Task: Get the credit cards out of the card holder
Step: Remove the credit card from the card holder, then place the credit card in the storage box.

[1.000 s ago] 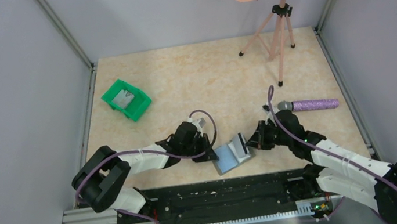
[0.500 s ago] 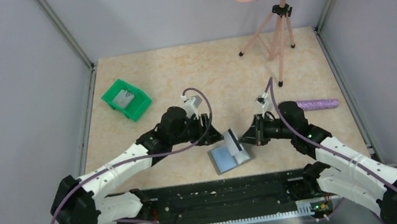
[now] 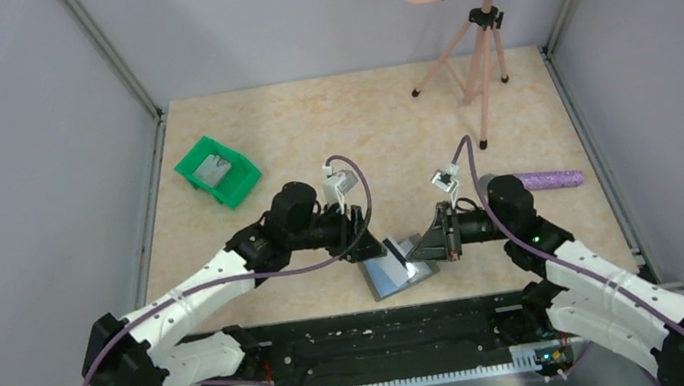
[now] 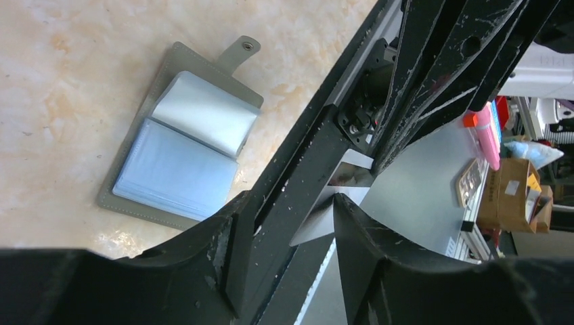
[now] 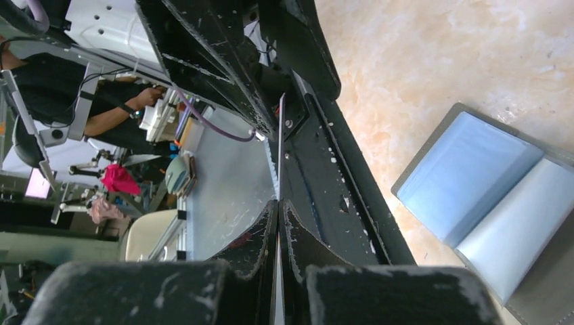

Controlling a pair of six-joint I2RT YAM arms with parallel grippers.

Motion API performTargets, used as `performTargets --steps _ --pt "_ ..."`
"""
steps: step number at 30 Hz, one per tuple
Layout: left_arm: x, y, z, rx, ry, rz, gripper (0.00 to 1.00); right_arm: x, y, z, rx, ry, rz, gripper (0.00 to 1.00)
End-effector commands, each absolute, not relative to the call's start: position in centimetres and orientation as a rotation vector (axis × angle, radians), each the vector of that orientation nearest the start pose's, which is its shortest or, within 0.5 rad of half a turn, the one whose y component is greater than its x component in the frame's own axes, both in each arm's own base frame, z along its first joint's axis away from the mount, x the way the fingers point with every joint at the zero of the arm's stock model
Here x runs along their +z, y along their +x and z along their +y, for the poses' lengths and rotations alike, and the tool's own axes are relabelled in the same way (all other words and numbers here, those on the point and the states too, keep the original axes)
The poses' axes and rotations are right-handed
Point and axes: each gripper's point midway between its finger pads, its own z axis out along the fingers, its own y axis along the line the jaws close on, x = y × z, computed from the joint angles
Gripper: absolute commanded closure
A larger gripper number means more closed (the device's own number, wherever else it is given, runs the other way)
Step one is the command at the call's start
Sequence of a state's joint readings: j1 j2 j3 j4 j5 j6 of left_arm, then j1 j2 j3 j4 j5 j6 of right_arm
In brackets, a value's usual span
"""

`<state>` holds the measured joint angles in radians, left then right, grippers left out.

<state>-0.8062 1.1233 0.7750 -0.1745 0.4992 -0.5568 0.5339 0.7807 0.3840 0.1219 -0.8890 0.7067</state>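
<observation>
Top: card holder [image 3: 392, 275] lies open on worktop [image 3: 359, 130]; right end effector [image 3: 423, 245] pinches credit card [image 3: 413, 247] just above it.
Left wrist: left end effector [image 4: 288, 223] half-wide, credit card [image 4: 335, 203] in its gap, likely a handover.
Right wrist: credit card [image 5: 279, 145] seen edge-on, clamped tight.

Overhead camera looks down; both wrist cameras share the card holder [image 4: 179, 152].

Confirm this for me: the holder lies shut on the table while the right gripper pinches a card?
Not shut: the holder lies open on the table, as the left wrist view shows. The right gripper does pinch a card.
</observation>
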Motion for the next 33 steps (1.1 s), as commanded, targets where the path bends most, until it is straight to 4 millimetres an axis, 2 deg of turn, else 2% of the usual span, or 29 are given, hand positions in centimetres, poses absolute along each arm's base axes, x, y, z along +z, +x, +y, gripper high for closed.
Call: performTargets --steps 1,2,5,6,9,12,14,16,18,20,24,27,33 --pt "20.4 14.5 -31.6 -1.376 0.692 2.183 0.52 19.6 11.8 25.1 1.665 -0.600 1.939 1.00" --pt "20.5 14.5 -31.8 -1.398 0.679 2.177 0.58 19.3 11.9 25.2 1.662 -0.593 1.950 1.00" --pt "20.3 14.2 -32.2 -1.464 0.622 2.197 0.91 18.8 12.8 25.2 1.620 -0.561 1.967 1.00" --pt "20.1 14.3 -32.3 -1.474 0.592 2.217 0.99 18.9 13.2 25.2 1.597 -0.547 1.965 1.00" --pt "19.1 14.9 -32.3 -1.469 0.432 2.316 1.00 19.4 15.3 25.0 1.464 -0.508 1.950 0.75" --pt "18.3 16.3 -31.8 -1.432 0.159 2.407 1.00 20.2 18.7 23.8 1.220 -0.464 1.888 0.62" --pt "18.0 17.7 -31.0 -1.405 -0.061 2.437 1.00 21.7 20.2 23.0 1.099 -0.483 1.764 0.62" --pt "17.8 18.9 -30.1 -1.395 -0.331 2.456 1.00 24.4 21.0 22.6 1.021 -0.524 1.544 0.63" --pt "18.1 19.6 -29.5 -1.408 -0.527 2.447 1.00 26.4 20.6 22.0 0.948 -0.585 1.333 0.63" --pt "18.9 20.0 -29.1 -1.435 -0.664 2.400 1.00 27.1 19.9 21.6 0.844 -0.692 1.161 0.63" --pt "19.7 20.6 -27.7 -1.467 -0.950 2.296 1.00 26.7 19.5 21.6 0.629 -0.918 0.972 0.66" --pt "19.7 20.5 -26.6 -1.486 -1.157 2.240 1.00 25.8 19.5 21.8 0.551 -0.994 0.907 0.66" --pt "20.8 19.8 -26.1 -1.524 -1.272 2.223 1.00 24.4 18.0 22.6 0.564 -1.081 0.795 0.66"
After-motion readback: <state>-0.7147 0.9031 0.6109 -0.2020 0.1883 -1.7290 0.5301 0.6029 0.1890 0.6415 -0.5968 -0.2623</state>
